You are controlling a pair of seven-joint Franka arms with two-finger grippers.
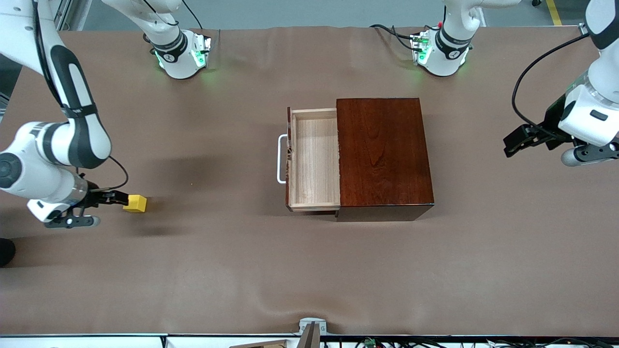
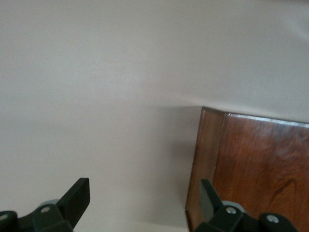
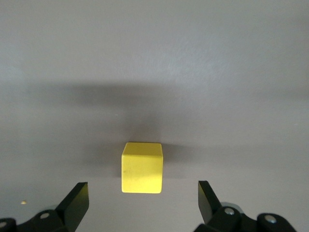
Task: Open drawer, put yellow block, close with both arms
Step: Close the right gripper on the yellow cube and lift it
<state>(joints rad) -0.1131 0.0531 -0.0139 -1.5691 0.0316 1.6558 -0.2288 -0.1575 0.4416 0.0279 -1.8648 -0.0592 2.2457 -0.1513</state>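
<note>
Brown cloth covers the table point(image 1: 309, 270). Right gripper point(image 3: 143, 200) fingers spread wide, empty, above the yellow block point(image 3: 142, 167), well toward the right arm's end from the open drawer point(image 1: 314, 159). Light, rigid; pinch flat sides. Left gripper point(image 2: 145, 200) open, empty, waits beside the box point(image 1: 382, 152).

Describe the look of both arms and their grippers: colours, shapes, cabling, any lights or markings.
Both arms are white, rounded segments with black joint bands and black cables looping alongside. Round white bases glow green. The right gripper and left gripper are black with two wedge-shaped fingers; a grey cylindrical unit sits at each wrist.
</note>
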